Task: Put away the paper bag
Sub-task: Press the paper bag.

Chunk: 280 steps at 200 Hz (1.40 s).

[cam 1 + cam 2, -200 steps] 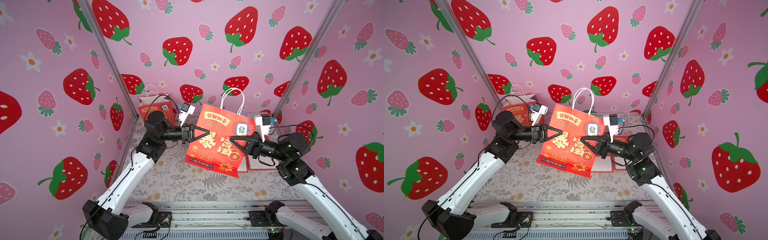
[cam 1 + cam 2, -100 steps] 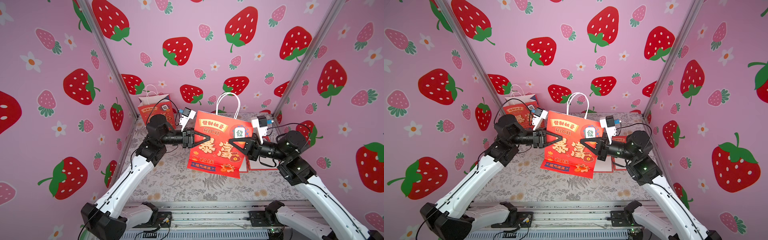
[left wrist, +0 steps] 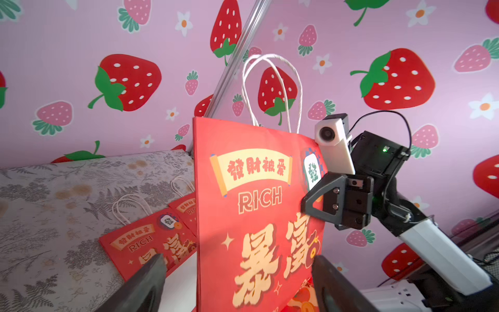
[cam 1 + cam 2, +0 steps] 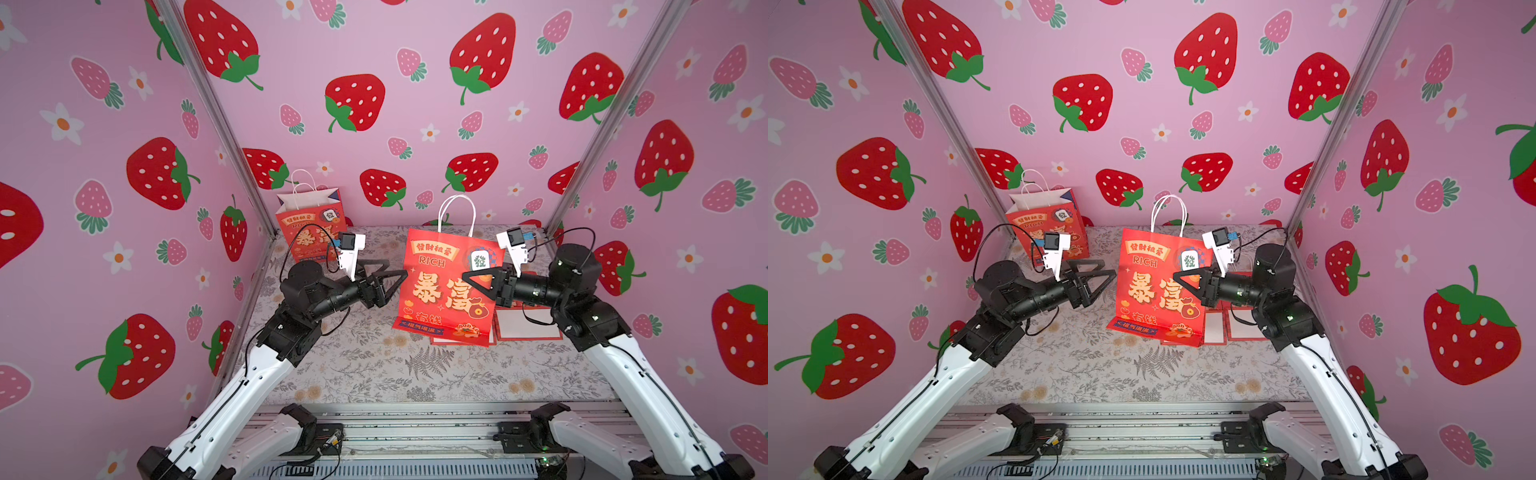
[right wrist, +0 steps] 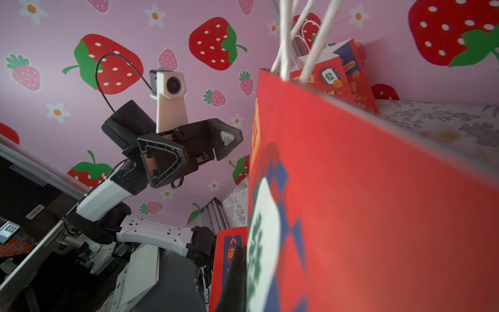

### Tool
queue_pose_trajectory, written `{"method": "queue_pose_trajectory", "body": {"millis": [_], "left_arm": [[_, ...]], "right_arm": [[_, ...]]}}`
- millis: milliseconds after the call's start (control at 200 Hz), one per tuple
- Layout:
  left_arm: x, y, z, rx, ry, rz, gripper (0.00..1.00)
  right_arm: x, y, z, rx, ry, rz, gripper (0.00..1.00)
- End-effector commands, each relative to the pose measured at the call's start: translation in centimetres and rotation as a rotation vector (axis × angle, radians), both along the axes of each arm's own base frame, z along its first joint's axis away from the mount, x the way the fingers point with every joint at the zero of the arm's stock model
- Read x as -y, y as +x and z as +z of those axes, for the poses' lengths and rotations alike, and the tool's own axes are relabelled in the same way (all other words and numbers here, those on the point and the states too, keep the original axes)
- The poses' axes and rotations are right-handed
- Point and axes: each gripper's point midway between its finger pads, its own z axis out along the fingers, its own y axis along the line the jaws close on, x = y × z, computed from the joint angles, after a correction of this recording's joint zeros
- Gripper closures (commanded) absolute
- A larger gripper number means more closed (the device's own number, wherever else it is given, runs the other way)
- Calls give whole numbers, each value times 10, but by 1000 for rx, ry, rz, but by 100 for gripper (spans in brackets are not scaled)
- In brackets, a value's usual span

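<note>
The right claw (image 4: 467, 278) is pinching shut on the flattened paper bag (image 4: 444, 286), holding it upright over the stack of flat bags (image 4: 525, 328). The left claw (image 4: 397, 268) is gaping wide beside it, empty. The stowing step seems to be under way, calling next for closing the left claw on the bag.

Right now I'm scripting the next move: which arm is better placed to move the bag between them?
Right, probably: the right fingers are shut on the paper bag; the left fingers stand open, gripping nothing.
</note>
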Motion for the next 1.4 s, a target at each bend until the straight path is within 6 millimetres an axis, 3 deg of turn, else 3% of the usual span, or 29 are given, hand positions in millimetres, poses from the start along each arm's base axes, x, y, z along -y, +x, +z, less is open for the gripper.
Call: {"method": "queue_pose_trajectory", "body": {"millis": [0,125,245,520,755,1166,1396], "left_arm": [[-4,5,-5,64,-19,41,10],[-4,6,-29,38,-14,36,3],[8,3,-37,21,-23,-44,0],[32,-22,-33,8,-35,-288,1],[30,-31,-23,31,-74,-313,1],[63,-68,8,83,-144,-536,42],[65,-67,9,84,-138,-512,84]], "right_arm": [[10,7,-3,-46,-18,-14,100],[15,21,-12,-113,-25,-15,100],[10,24,-6,-143,-1,37,100],[2,6,20,-139,57,170,100],[-1,-7,33,-160,103,279,100],[-5,-26,51,-62,121,325,100],[-8,-30,50,-39,111,329,100]]}}
